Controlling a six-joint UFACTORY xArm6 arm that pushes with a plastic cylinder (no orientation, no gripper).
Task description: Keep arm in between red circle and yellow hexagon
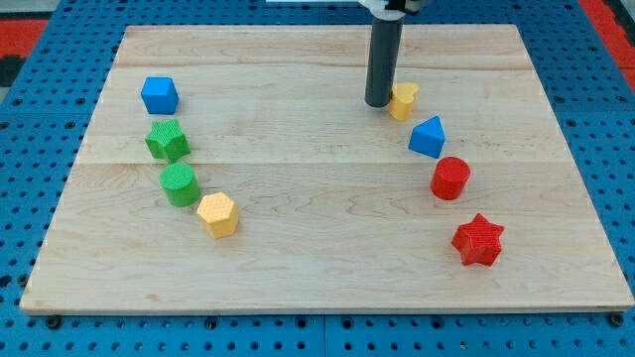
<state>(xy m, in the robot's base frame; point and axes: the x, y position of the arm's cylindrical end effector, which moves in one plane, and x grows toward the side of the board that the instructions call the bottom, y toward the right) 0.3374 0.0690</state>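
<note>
- Nearest the view's bottom: red star (pixel 478 239) sitting at the right, apart from everything else and out of the wanted path.
- Yellow hexagon (pixel 217 214) lying lower left of centre on the tabletop (pixel 317 278), flat face up, a corner turned toward the view's bottom; no real long axis, being about as wide as deep.
- Green cylinder (pixel 180 184) standing just beside the hexagon, up and to the left.
- Red circle (pixel 449 178) standing at the right, a short round cylinder, upright, with no facing and no long axis to speak of.
- Blue triangular block (pixel 428 136) sitting just above the red circle, one edge slanting down toward it.
- Green star (pixel 168 140) and blue cube (pixel 159 95) lining up farther along the left side.
- Farthest: my tip (pixel 378 103) resting at the left edge of the yellow heart (pixel 403 100), touching or nearly so; cannot tell which.
- Tool being a bare rod, with nothing to open or close and holding nothing.
- Judging the step: sliding down and leftward toward the bare wood midway between hexagon and circle, pulling away from the heart rather than dragging it.
- Aiming for the line joining the two, stopping well apart from both.
</note>
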